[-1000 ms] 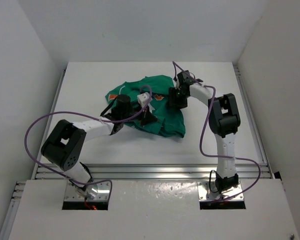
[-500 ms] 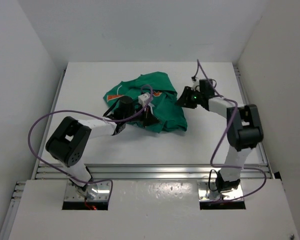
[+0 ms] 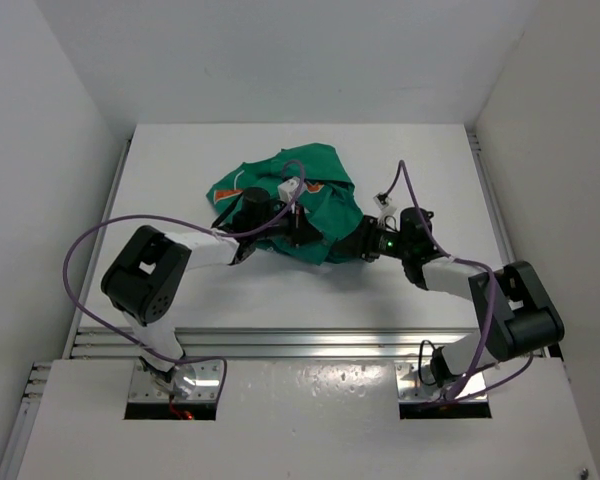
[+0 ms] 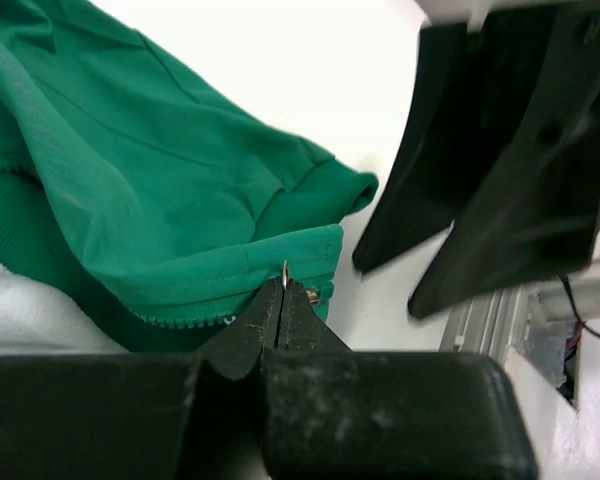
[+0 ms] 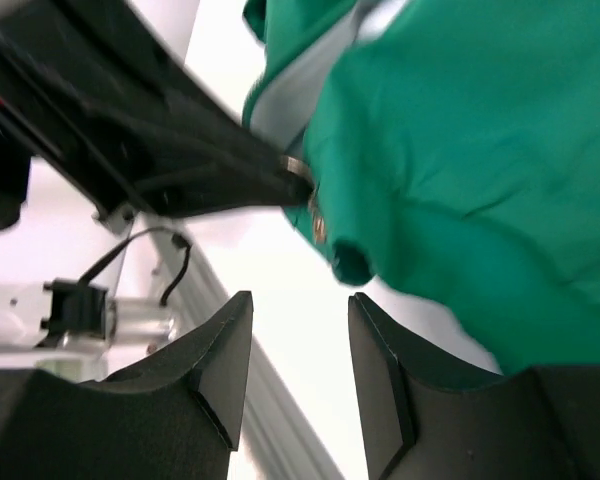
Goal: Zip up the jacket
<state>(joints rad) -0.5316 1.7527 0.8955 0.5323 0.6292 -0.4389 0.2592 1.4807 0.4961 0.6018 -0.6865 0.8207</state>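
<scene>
The green jacket [image 3: 300, 200] lies bunched at the table's middle; it also shows in the left wrist view [image 4: 170, 190] and the right wrist view [image 5: 480, 150]. My left gripper [image 3: 300, 233] sits at the jacket's near edge. In the left wrist view the left gripper [image 4: 283, 287] is shut on the small metal zipper pull [image 4: 284, 268] at the hem, beside the zipper teeth. My right gripper [image 3: 356, 248] is open and empty, raised at the jacket's near right corner. In the right wrist view the right gripper [image 5: 300, 350] has its jaws apart just below the hem corner [image 5: 348, 262], not touching it.
The right gripper's black fingers [image 4: 480, 170] stand close to the right of the hem in the left wrist view. The aluminium rail [image 3: 300, 340] runs along the table's near edge. White walls [image 3: 70, 130] enclose the table on three sides.
My right arm has swung from the jacket's far right side round to its near right corner and risen. The jacket has bunched up a little. My left gripper has stayed in place.
</scene>
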